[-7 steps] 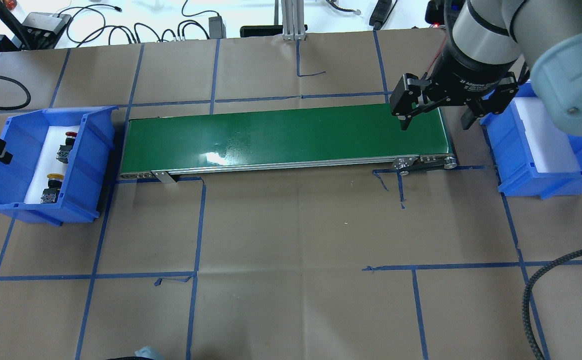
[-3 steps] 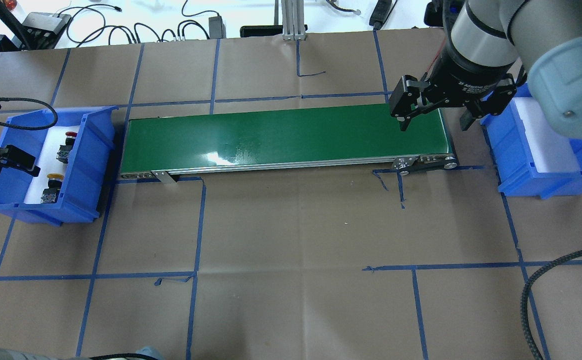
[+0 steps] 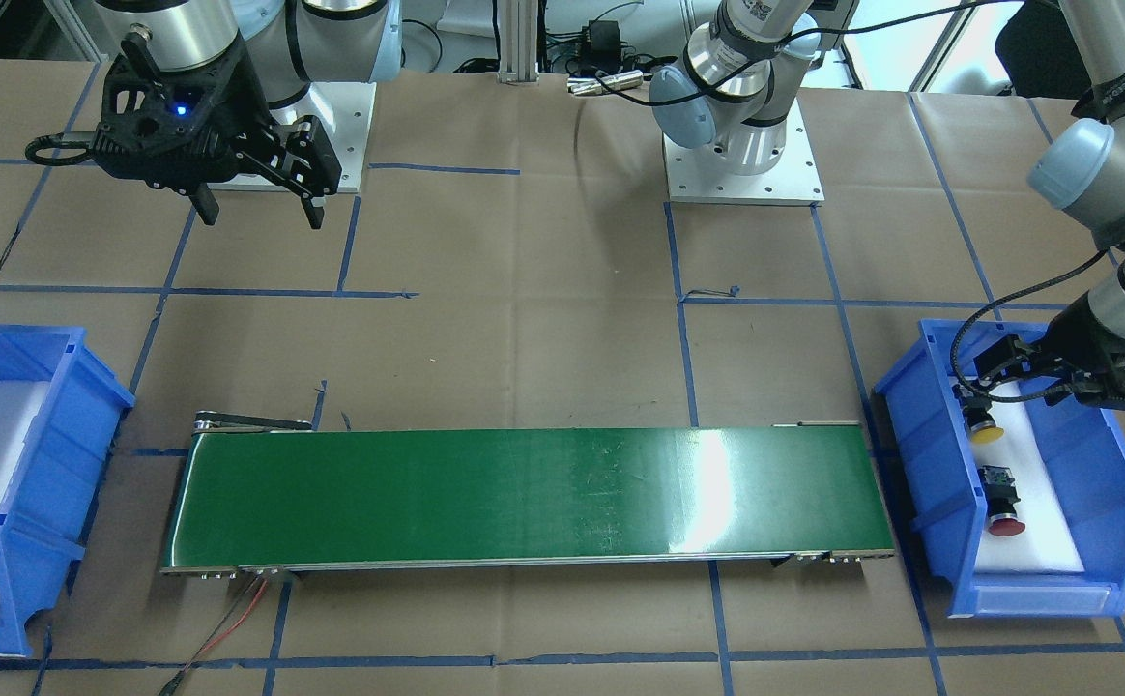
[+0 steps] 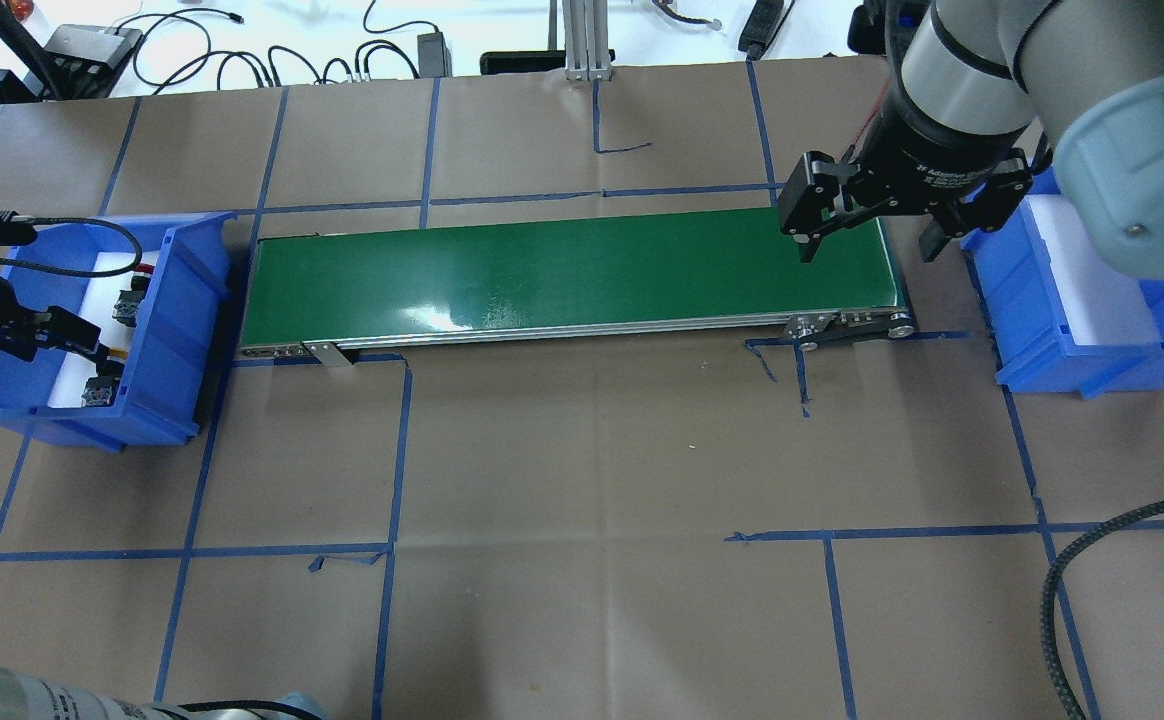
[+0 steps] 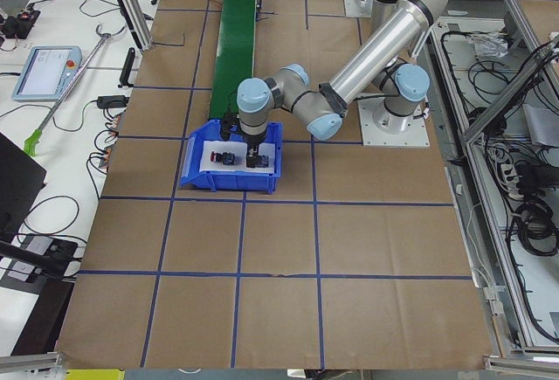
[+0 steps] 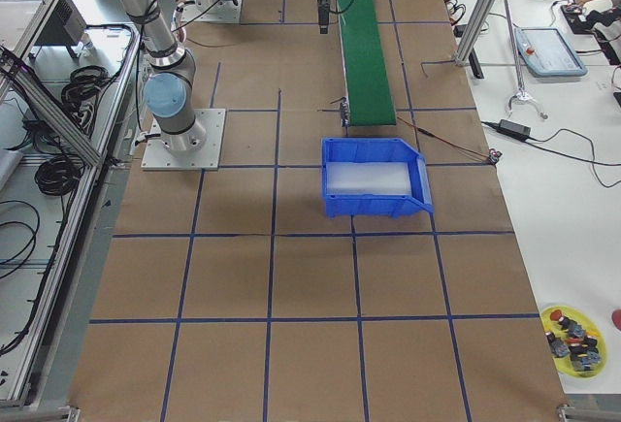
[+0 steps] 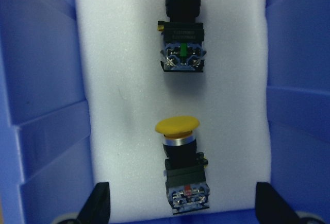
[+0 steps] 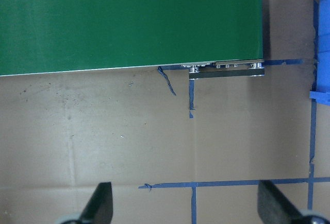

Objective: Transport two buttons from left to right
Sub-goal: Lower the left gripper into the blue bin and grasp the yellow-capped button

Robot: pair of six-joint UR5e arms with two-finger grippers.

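The yellow-capped button and the red-capped button lie on white foam in the left blue bin. They also show in the front view, yellow and red. My left gripper is open over the bin and hangs above the yellow button. In the left wrist view its fingers stand wide on both sides of that button's black body. My right gripper is open and empty high above the table, beside the right end of the green conveyor belt.
The right blue bin with a white foam liner stands beyond the belt's right end. Brown paper with blue tape lines covers the table. A black cable loops at the front right. Cables and devices lie along the far edge.
My left gripper has come down and now hangs over the left bin above the yellow button. The right gripper has barely moved.
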